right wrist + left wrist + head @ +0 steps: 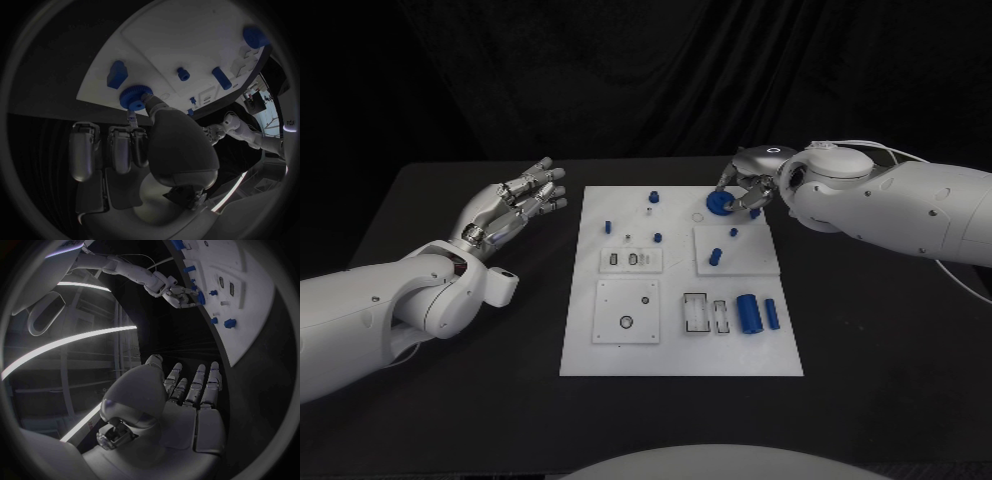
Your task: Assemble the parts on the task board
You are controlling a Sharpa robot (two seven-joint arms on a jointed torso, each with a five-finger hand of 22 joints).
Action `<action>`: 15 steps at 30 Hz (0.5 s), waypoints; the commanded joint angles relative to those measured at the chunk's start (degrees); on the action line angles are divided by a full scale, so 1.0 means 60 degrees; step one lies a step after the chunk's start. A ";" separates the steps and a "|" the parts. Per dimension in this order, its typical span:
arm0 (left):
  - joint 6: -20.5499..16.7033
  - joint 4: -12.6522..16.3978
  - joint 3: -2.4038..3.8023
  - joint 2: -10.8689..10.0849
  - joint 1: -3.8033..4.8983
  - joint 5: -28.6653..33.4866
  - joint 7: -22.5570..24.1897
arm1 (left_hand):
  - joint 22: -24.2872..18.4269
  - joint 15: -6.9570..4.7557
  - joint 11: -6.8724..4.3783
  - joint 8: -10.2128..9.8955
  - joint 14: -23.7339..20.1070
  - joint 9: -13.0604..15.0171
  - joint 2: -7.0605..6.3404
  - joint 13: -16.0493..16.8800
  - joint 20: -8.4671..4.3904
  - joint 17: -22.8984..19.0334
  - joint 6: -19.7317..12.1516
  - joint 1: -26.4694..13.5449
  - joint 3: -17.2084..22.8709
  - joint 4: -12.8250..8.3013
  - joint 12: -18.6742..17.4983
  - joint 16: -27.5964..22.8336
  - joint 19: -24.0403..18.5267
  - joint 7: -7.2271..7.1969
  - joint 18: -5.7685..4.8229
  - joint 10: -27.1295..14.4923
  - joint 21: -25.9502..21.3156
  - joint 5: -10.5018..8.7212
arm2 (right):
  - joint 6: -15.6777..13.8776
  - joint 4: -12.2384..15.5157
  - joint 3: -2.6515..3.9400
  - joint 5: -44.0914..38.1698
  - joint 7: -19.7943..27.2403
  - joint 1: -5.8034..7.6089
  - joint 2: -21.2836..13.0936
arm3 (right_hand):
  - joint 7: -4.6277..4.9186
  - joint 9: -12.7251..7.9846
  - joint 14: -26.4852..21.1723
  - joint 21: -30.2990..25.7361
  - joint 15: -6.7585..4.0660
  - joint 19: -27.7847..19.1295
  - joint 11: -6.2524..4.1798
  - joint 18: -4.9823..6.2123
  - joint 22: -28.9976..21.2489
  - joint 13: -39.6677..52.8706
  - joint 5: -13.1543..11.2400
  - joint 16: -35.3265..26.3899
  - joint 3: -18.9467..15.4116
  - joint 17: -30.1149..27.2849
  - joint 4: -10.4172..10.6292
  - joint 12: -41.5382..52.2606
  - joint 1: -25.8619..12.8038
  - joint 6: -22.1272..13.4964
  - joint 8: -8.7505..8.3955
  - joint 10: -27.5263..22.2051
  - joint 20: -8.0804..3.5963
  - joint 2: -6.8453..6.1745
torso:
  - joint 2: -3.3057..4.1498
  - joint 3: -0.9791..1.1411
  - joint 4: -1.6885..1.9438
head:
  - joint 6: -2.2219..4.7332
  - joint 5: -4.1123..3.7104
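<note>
The white task board point(678, 350) lies in the middle of the black table. At its far right corner my right hand point(750, 182) pinches a blue round knurled part point(718, 203) just over the board; in the right wrist view the thumb and a finger meet on this part point(134, 96). Small blue pegs point(651, 195) stand on the far half of the board, and two blue cylinders point(749, 313) lie near its right edge. My left hand point(519, 200) hovers left of the board, fingers straight and apart, holding nothing; its palm point(187, 405) faces the board's edge point(250, 335).
A raised square plate point(733, 250) carries two blue pegs point(714, 256). A slotted block point(632, 260), a square plate with a hole point(627, 310) and two rectangular frames point(697, 313) sit on the board's near half. Bare black table point(877, 350) surrounds the board.
</note>
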 commanded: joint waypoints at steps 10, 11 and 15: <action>0.0173 0.0004 0.0006 0.0005 -0.0019 -0.0064 0.0207 | -0.0003 0.0033 0.0079 0.0060 -0.0004 0.0015 0.0019 0.0011 -0.0015 0.0011 0.0080 0.0106 0.0059 -0.0019 0.0064 0.0058 0.0037 0.0012 -0.0142 0.0001 -0.0036 0.0059 | -0.0091 -0.0055 -0.0043 -0.0377 0.0066 -0.0071 0.0035 | -0.0011 0.1837 0.1002 -0.0025 -0.0075 0.0565 0.0001 -0.0147 0.2215 0.2515 0.0005 0.0014 -0.0239 0.2449 -0.0596 0.0051 0.0273 0.0184 0.1505 0.0994 -0.0052 0.0349 | -0.0003 -0.0013 -0.0011 | 0.0009 0.0061; 0.0176 0.0003 0.0006 0.0005 -0.0020 -0.0064 0.0206 | -0.0003 0.0033 0.0079 0.0060 -0.0004 0.0015 0.0019 0.0011 -0.0015 0.0011 0.0080 0.0106 0.0059 -0.0019 0.0064 0.0058 0.0037 0.0012 -0.0142 0.0001 -0.0036 0.0059 | -0.0126 -0.0040 -0.0043 -0.0392 0.0103 -0.0072 0.0029 | 0.0001 0.1960 0.1005 0.0003 -0.0072 0.0577 0.0001 -0.0154 0.2223 0.2515 0.0005 0.0022 -0.0270 0.2461 -0.0602 0.0051 0.0240 0.0133 0.1599 0.0994 -0.0045 0.0352 | -0.0003 -0.0012 -0.0010 | 0.0012 0.0066; 0.0181 0.0008 0.0006 -0.0003 -0.0020 -0.0064 0.0208 | -0.0003 0.0033 0.0079 0.0060 -0.0004 0.0015 0.0019 0.0011 -0.0015 0.0011 0.0080 0.0106 0.0059 -0.0019 0.0064 0.0058 0.0037 0.0012 -0.0142 0.0001 -0.0036 0.0059 | -0.0255 0.0068 -0.0042 -0.0433 0.0205 -0.0071 -0.0024 | 0.0018 0.2176 0.1010 0.0070 -0.0051 0.0610 0.0010 -0.0170 0.2244 0.2515 0.0005 0.0036 -0.0345 0.2481 -0.0565 0.0051 0.0125 0.0029 0.1753 0.0994 -0.0030 0.0343 | -0.0005 -0.0007 0.0002 | 0.0017 0.0086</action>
